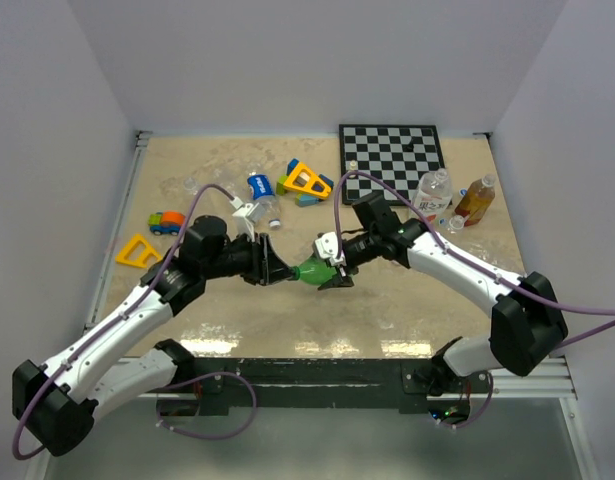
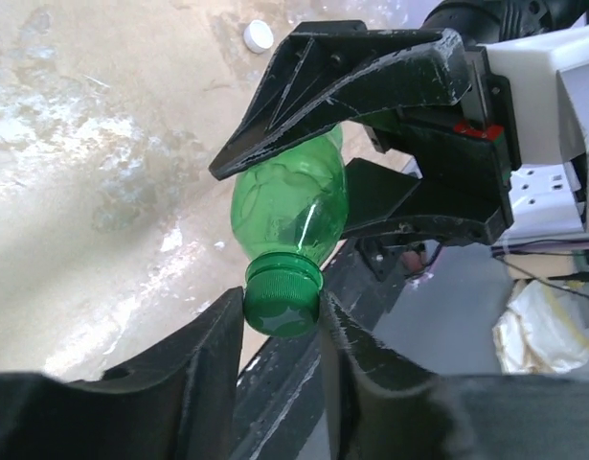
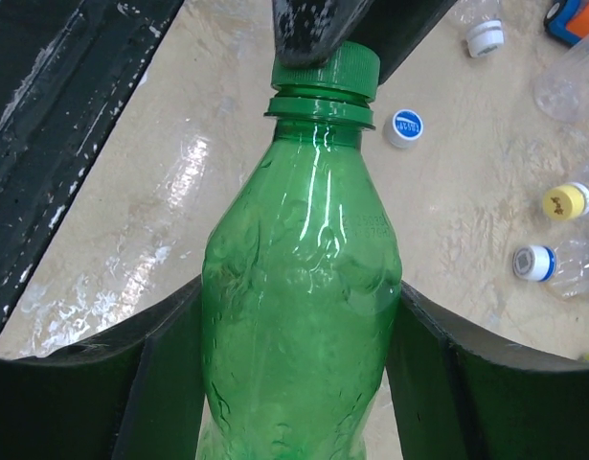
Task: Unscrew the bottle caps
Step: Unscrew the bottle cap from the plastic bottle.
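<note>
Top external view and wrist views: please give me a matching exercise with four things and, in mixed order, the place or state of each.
Things:
1. green cap
2. green bottle
3. chessboard
4. white cap

Places or states:
A. lies loose on the table
B. gripped around its body by the right gripper
C. lies flat at the table's far side
D. pinched by the left gripper

Pairs: 1-D, 2-B, 3-C, 4-A.

Green cap pinched between left jaws, green bottle behind
</note>
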### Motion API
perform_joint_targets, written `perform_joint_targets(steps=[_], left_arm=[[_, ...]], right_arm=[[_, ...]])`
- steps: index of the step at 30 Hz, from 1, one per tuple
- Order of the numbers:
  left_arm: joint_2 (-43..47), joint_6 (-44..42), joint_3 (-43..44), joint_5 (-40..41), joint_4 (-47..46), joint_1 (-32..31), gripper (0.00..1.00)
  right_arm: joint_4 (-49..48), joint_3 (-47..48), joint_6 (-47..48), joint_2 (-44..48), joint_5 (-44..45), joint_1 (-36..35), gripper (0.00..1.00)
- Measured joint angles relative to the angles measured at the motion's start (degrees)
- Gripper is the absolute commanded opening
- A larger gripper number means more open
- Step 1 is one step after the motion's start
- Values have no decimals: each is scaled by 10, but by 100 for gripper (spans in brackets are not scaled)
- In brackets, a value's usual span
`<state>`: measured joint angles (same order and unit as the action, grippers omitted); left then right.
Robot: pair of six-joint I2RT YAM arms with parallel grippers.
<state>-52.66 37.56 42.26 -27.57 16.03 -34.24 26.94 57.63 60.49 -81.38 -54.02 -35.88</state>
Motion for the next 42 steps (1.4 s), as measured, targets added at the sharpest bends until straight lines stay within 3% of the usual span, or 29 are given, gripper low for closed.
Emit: perform_joint_targets(steps=[6,9,13,16,20,24,32,42], left_arm=[[38,-90,22,53,37,2,90],[102,-144,22,67,35,2,99],[178,-246,8,42,-15,2,97],[198,-385,-32,-29,-46,2,95],[170,-542,-84,-89,-39,-1,91],[121,-625,-89,-108,-53,-9,86],[77,-657,-89,-111,-107,-18,66],[31,-656,-88,-116,-121,-24,54]], right_arm=[[3,0,0,0,5,3,0],[5,0,0,0,5,4,0],[5,0,1,0,5,4,0],[6,0,2,0,5,4,0],[7,0,2,0,5,4,0],[7,0,2,0,5,4,0],[8,0,3,-9,5,4,0],[13,0,7,-16,5,4,0]])
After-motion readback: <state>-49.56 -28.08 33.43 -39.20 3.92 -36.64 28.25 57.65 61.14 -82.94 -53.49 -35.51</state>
